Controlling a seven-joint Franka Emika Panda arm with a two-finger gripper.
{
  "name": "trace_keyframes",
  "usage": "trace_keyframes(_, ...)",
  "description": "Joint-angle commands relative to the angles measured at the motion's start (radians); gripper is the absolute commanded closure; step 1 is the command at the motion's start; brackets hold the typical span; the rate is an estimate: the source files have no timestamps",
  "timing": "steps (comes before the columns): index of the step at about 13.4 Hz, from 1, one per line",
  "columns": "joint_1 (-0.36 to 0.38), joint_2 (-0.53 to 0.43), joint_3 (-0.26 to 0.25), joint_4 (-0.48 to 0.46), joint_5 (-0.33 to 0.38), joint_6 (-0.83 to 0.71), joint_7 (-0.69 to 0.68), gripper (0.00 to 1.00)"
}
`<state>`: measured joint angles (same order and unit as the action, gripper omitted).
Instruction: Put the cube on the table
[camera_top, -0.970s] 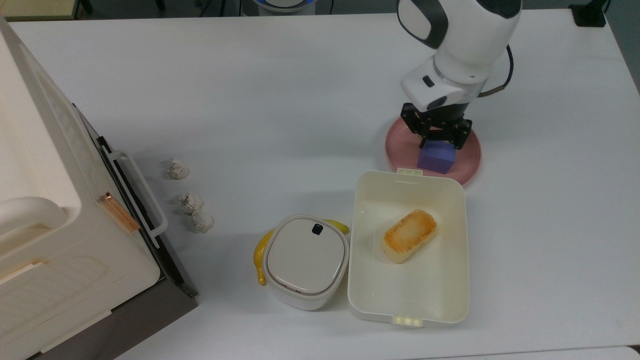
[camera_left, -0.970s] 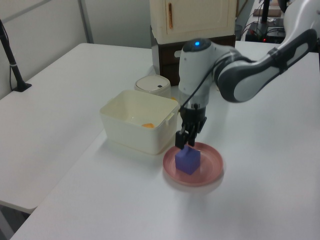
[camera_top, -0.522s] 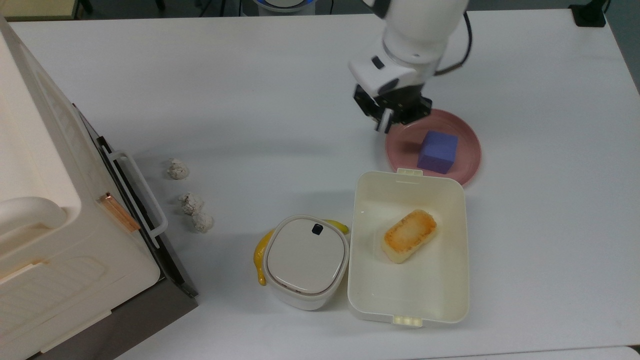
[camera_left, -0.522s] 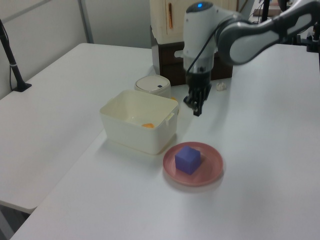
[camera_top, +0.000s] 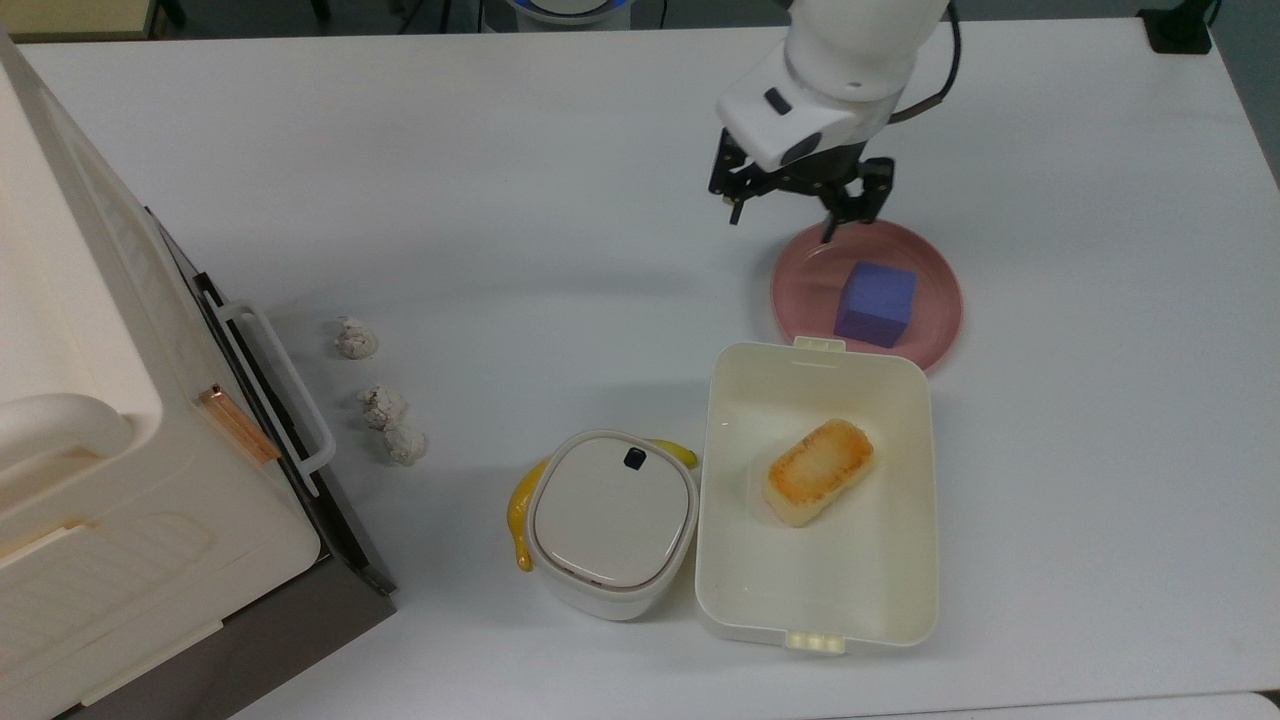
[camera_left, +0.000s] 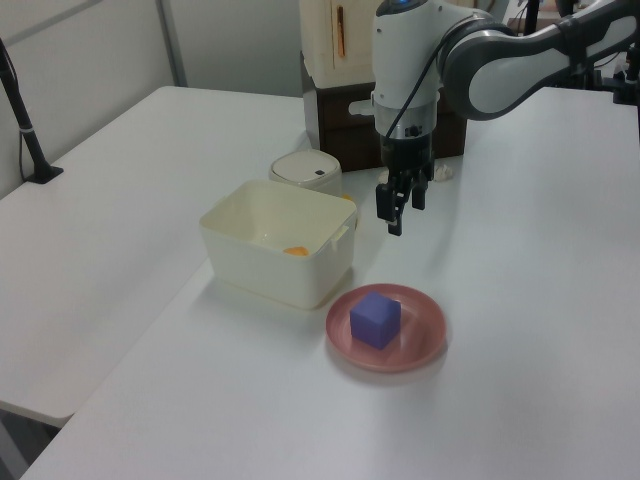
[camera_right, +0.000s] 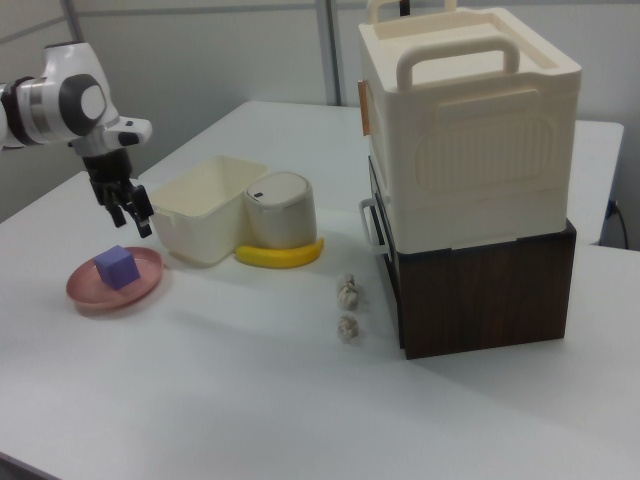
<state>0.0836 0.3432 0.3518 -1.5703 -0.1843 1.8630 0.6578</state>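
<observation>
The blue-purple cube (camera_top: 876, 303) rests on a pink plate (camera_top: 925, 270) that sits on the white table (camera_top: 560, 200). It also appears as the cube (camera_left: 376, 319) in the left view and the cube (camera_right: 116, 267) in the right view. My gripper (camera_top: 782, 222) hangs open and holds nothing, raised above the table by the plate's edge, up and to the left of the cube in the top view. The gripper (camera_left: 402, 208) is beyond the plate in the left view. In the right view the gripper (camera_right: 131, 213) hovers above the cube.
A cream tray (camera_top: 720, 560) holding a toasted bread piece (camera_top: 819, 471) lies just below the plate in the top view. Beside it stand a lidded white container (camera_top: 611, 521) and a banana (camera_top: 519, 515). Three crumpled white lumps (camera_top: 383, 405) and a cream cabinet (camera_top: 120, 470) are at the top view's left.
A second ago the gripper stood down on the cube. It has since lifted away toward the top view's upper left, and its fingers have spread wide. The cube stayed on the plate.
</observation>
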Motion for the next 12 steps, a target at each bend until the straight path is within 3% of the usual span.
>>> trace_keyframes(1, 0.06, 0.022, -0.004, 0.003, 0.005, 0.066, 0.052, 0.0)
trace_keyframes(8, 0.159, 0.174, -0.017, -0.01, -0.092, 0.217, 0.198, 0.0)
trace_keyframes(12, 0.154, 0.191, -0.017, -0.008, -0.103, 0.243, 0.201, 0.0)
